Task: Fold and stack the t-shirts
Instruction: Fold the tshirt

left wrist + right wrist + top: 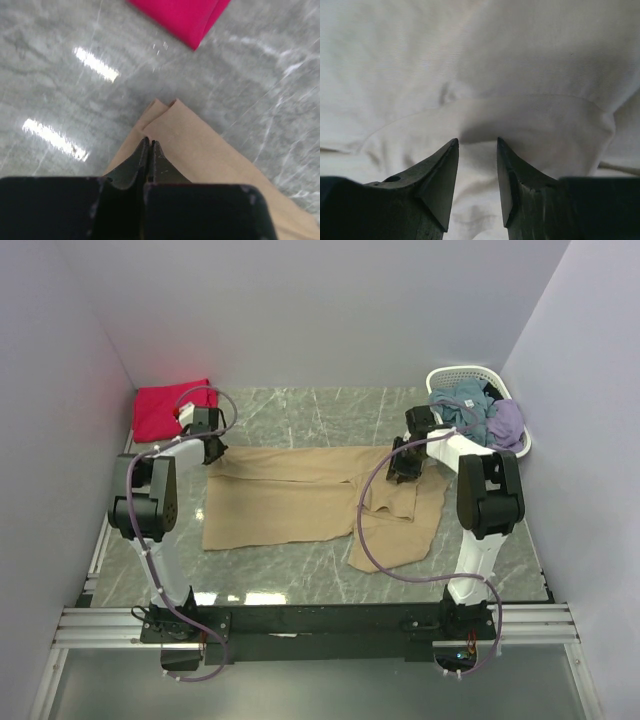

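Note:
The tan t-shirt [290, 502] lies spread flat across the middle of the table, its right part rumpled. A red-pink t-shirt [168, 408] lies folded in the back left corner. My left gripper [211, 447] is at the tan shirt's back left corner. In the left wrist view its jaws are shut [149, 142] on the edge of the tan cloth [210, 150], with the red shirt [185, 15] beyond. My right gripper [405, 466] is down on the shirt's right side. Its jaws stand partly open [477, 141], with pale cloth [520, 60] and a raised fold under the tips.
A white lattice basket [445, 377] stands at the back right, heaped with blue, teal and lilac clothes [480, 412]. Walls close in the table on the left, back and right. Purple cables loop from both arms over the table.

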`<action>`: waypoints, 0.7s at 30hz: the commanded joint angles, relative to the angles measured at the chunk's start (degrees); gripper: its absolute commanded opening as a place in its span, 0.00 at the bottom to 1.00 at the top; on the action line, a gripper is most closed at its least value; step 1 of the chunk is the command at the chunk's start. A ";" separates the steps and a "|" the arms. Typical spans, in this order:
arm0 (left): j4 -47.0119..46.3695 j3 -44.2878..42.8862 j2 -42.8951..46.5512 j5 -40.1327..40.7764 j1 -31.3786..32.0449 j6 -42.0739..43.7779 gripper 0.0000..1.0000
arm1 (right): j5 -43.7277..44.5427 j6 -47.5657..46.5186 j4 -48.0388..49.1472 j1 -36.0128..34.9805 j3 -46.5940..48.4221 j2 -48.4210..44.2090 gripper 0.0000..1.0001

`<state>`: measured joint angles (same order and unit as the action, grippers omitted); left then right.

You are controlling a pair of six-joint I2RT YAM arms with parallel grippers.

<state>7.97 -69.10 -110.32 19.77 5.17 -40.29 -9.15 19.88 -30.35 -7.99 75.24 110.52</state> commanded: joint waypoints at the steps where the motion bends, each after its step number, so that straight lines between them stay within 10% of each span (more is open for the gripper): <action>1: -1.02 -4.81 -0.68 -3.59 -1.39 3.20 0.01 | 2.02 0.95 -2.79 0.34 1.31 2.60 0.44; 14: 5.65 -14.75 -8.33 -11.07 -5.08 8.56 0.02 | 8.10 3.15 -3.32 1.84 -2.90 -0.56 0.41; 21: 12.33 -12.20 -3.07 -11.68 -5.08 7.33 0.55 | 4.56 0.77 -2.16 1.05 -0.98 -4.17 0.42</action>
<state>14.63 -81.43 -118.10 8.80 0.27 -33.58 -5.91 22.31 -30.59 -7.09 73.36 109.71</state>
